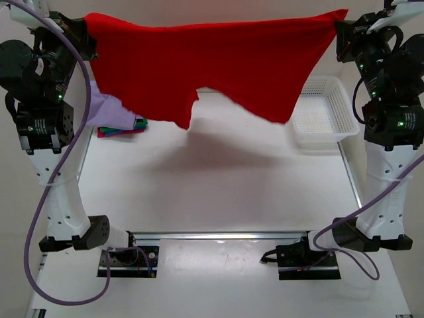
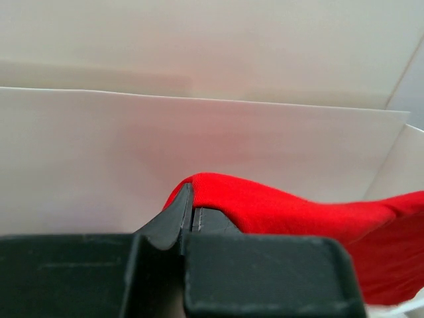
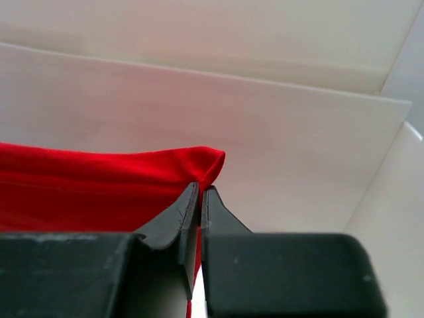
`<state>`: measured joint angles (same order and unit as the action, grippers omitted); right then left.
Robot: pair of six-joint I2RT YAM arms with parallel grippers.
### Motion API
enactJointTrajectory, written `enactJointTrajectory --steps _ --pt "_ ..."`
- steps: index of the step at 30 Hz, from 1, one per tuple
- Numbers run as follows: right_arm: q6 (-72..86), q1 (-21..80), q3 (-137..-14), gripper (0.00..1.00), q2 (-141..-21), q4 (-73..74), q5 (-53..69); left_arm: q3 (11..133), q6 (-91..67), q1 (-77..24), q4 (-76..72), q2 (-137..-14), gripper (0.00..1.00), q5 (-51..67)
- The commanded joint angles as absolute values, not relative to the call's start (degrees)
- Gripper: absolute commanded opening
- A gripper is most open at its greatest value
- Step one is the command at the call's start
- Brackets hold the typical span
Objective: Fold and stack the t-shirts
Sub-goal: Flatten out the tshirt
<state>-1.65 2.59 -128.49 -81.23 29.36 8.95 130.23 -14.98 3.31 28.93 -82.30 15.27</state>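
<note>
Plain bright red t-shirt (image 1: 218, 59); white table (image 1: 218, 192).
Folded t-shirts (image 1: 109, 112): pale lavender on top, green and red edges beneath; basket (image 1: 321, 116) white plastic mesh; left gripper (image 2: 189, 218) and right gripper (image 3: 199, 205) black; cables (image 1: 41, 199) purple; wall (image 2: 199, 40) off-white.

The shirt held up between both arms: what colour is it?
The shirt is plain bright red, best seen in the top external view.

This looks like a robotics lab bench, not anybody's home. The left arm (image 1: 56, 192) and the right arm (image 1: 387, 192) stand bolted by a metal rail (image 1: 218, 234) on a plain white table (image 1: 218, 179), purple cables (image 1: 33, 218) loop loose from them, and blank white panels (image 2: 199, 40) wall the space in.
</note>
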Motion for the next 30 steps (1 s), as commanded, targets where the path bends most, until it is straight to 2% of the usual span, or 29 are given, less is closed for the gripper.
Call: enactJointTrajectory --steps 1,6,10,18,23,30 --pt "-2.81 2.37 -126.21 0.0 -79.9 29.53 7.03 129.64 -12.75 1.15 30.41 -80.78 0.0 10.73" --pt "-2.03 1.59 -124.37 0.0 -78.66 29.7 8.96 128.33 -12.83 -0.79 30.41 -80.68 0.0 9.75" --pt "-2.28 1.67 -123.4 0.0 -82.08 29.79 9.76 126.74 -15.29 -0.18 30.93 -83.92 0.02 11.77" --pt "-4.04 4.13 -132.97 0.0 -100.71 32.96 8.17 128.76 -16.43 -0.09 33.22 -97.55 0.0 11.78" --pt "-4.13 4.05 -139.39 0.01 -109.5 30.34 7.91 134.99 -16.96 1.93 31.21 -108.0 0.0 12.83" --pt "-1.76 -1.13 -140.81 0.0 -108.38 21.9 11.94 137.9 -23.2 6.41 22.33 -106.54 0.0 18.45"
